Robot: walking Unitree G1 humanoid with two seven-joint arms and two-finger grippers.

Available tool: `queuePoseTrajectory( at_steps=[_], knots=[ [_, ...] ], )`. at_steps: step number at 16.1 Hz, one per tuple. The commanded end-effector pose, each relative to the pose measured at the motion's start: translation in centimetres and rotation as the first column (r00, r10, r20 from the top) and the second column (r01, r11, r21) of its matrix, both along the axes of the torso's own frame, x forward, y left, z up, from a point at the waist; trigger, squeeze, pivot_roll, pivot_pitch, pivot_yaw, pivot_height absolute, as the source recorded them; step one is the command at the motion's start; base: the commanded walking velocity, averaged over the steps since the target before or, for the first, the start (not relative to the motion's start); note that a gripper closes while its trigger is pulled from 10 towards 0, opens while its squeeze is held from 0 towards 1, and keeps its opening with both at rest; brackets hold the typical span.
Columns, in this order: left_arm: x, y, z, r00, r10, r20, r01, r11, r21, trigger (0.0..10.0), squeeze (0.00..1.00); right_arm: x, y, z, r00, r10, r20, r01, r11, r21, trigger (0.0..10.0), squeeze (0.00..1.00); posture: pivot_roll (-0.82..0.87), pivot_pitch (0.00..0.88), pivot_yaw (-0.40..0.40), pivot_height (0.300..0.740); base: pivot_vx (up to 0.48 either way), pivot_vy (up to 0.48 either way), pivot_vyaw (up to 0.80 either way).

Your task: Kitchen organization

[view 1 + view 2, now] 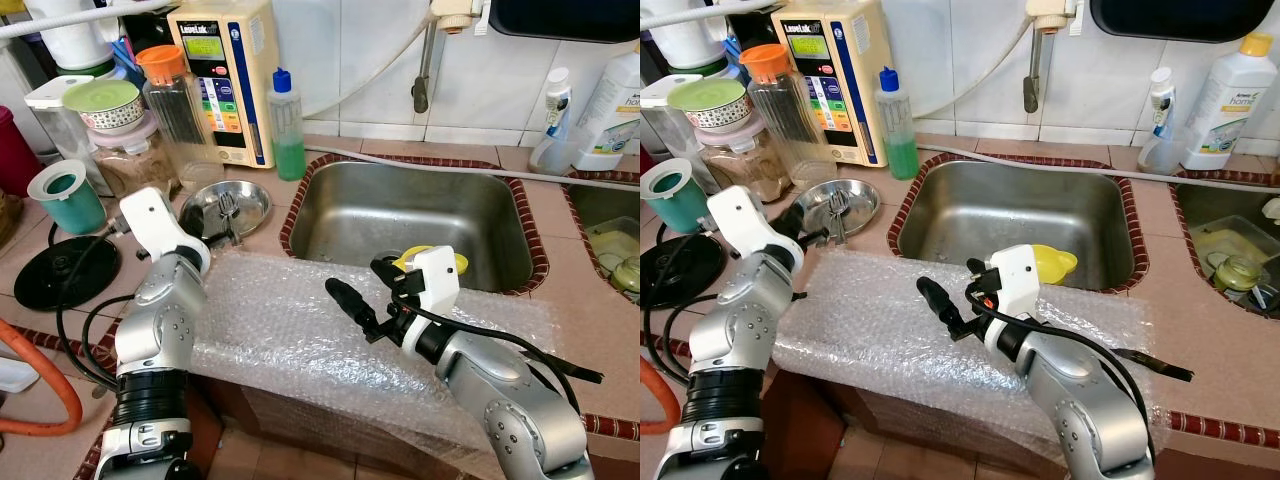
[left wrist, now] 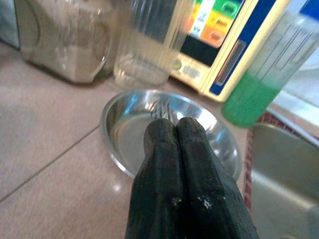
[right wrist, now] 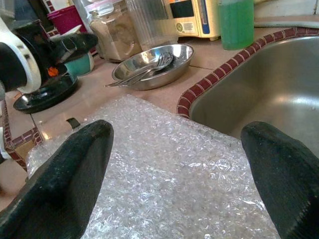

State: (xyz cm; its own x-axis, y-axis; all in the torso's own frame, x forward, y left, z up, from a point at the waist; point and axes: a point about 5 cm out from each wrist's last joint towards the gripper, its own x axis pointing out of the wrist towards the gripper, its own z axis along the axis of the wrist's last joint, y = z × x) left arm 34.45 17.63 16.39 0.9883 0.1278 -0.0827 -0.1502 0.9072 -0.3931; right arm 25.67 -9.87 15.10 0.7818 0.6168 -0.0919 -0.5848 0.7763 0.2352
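1. The left gripper point(image 2: 174, 130), fingers pressed together on nothing, hovers at the near rim of the steel dish point(image 1: 250, 205) left of the sink point(image 1: 420, 225).
2. The dish holds cutlery point(image 3: 149, 69).
3. The right gripper point(image 3: 174, 169), spread wide, hangs over the bubble wrap point(image 1: 290, 320) in front of the sink.

The cream-coloured box-shaped appliance with a blue side stripe point(image 1: 226, 80), standing against the tiled wall, bears a brand name on its dark top band that starts "Leve"; the remaining letters are too small to read. The white plastic bottle with a yellow cap point(image 1: 1231, 103) at the far right carries a label reading "home". Other labels are illegible.
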Motion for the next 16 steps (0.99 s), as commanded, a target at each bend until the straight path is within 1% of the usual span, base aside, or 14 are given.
queuePoseTrajectory(
  at_steps=[1, 2, 3, 4, 5, 7, 8, 9, 10, 12, 14, 15, 16],
  knots=[
    [-0.3, 0.1, 0.3, 0.999, 0.009, 0.042, -0.011, 0.999, 0.045, 3.2, 0.0, 0.2, -0.1, 0.3, 1.0, -0.014, 0.011, 0.014, 1.0, 0.008, 10.0, 0.0, -0.06, 0.0, 0.113, 0.74, 0.0, 0.0, 0.0],
    [-0.4, 0.3, 0.3, 0.999, 0.029, 0.043, -0.032, 0.998, 0.061, 3.2, 0.0, 0.2, 0.0, 0.2, 1.0, -0.013, 0.011, 0.013, 1.0, 0.008, 10.0, 0.0, -0.06, 0.0, 0.113, 0.74, 0.0, 0.0, 0.0],
    [-0.5, 0.5, 0.1, 0.998, 0.049, 0.041, -0.049, 0.999, 0.003, 10.0, 1.0, 0.2, 0.0, 0.2, 1.0, -0.015, 0.009, 0.015, 1.0, 0.011, 10.0, 0.0, -0.05, 0.0, 0.114, 0.74, 0.0, 0.0, 0.0],
    [-0.6, 0.6, -0.4, 0.998, 0.05, 0.025, -0.05, 0.999, 0.011, 10.0, 1.0, 0.2, 0.1, 0.1, 1.0, -0.018, 0.005, 0.018, 1.0, 0.015, 10.0, 0.0, -0.05, 0.0, 0.114, 0.74, 0.0, 0.0, 0.0],
    [-0.7, 0.5, -0.9, 0.999, 0.036, 0.009, -0.037, 0.998, 0.045, 10.0, 1.0, 0.2, 0.2, 0.1, 1.0, -0.018, 0.004, 0.018, 1.0, 0.016, 10.0, 0.0, -0.05, 0.0, 0.111, 0.74, 0.0, 0.0, 0.0],
    [-0.8, -0.2, -1.7, 1.0, -0.011, -0.002, 0.011, 0.998, 0.054, 10.0, 1.0, 0.2, 0.3, 0.1, 1.0, -0.015, 0.003, 0.015, 1.0, 0.016, 10.0, 0.0, -0.06, 0.0, 0.104, 0.74, 0.0, 0.0, 0.0],
    [-0.8, -0.9, -1.9, 0.999, -0.045, -0.006, 0.046, 0.997, 0.061, 10.0, 1.0, 0.2, 0.2, 0.2, 1.0, -0.013, 0.005, 0.013, 1.0, 0.014, 10.0, 0.0, -0.06, 0.0, 0.095, 0.74, 0.0, 0.0, 0.0],
    [-0.5, -2.2, -1.9, 0.994, -0.113, 0.002, 0.113, 0.989, 0.096, 10.0, 1.0, 0.2, 0.0, 0.4, 1.0, -0.014, 0.008, 0.014, 1.0, 0.009, 10.0, 0.0, -0.07, 0.0, 0.091, 0.74, 0.0, 0.0, 0.0],
    [-0.3, -3.1, -1.7, 0.989, -0.15, 0.017, 0.147, 0.98, 0.135, 10.0, 1.0, 0.2, -0.1, 0.4, 1.0, -0.015, 0.01, 0.015, 1.0, 0.003, 10.0, 0.0, -0.07, 0.0, 0.089, 0.74, 0.0, 0.0, 0.0],
    [-0.1, -4.0, -1.9, 0.988, -0.155, 0.009, 0.153, 0.981, 0.121, 10.0, 1.0, 0.3, -0.2, 0.4, 1.0, -0.016, 0.009, 0.016, 1.0, -0.001, 10.0, 0.0, -0.08, 0.0, 0.086, 0.74, 0.0, 0.0, 0.0],
    [0.0, -4.1, -2.0, 0.99, -0.144, 0.011, 0.141, 0.98, 0.139, 10.0, 1.0, 0.2, 0.0, 0.5, 1.0, -0.014, 0.009, 0.014, 1.0, 0.0, 10.0, 0.0, -0.08, 0.0, 0.09, 0.74, 0.0, 0.0, 0.0],
    [0.0, -4.1, -2.0, 0.99, -0.136, 0.021, 0.131, 0.978, 0.162, 10.0, 1.0, 0.2, 0.0, 0.4, 1.0, -0.014, 0.007, 0.014, 1.0, 0.0, 10.0, 0.0, -0.08, 0.0, 0.091, 0.74, 0.0, 0.0, 0.0],
    [0.1, -3.8, -1.6, 0.992, -0.119, 0.049, 0.107, 0.973, 0.204, 10.0, 1.0, 0.1, -0.1, 0.3, 1.0, -0.017, 0.003, 0.017, 1.0, 0.0, 10.0, 0.0, -0.09, 0.0, 0.092, 0.74, 0.0, 0.0, 0.0]
  ],
)
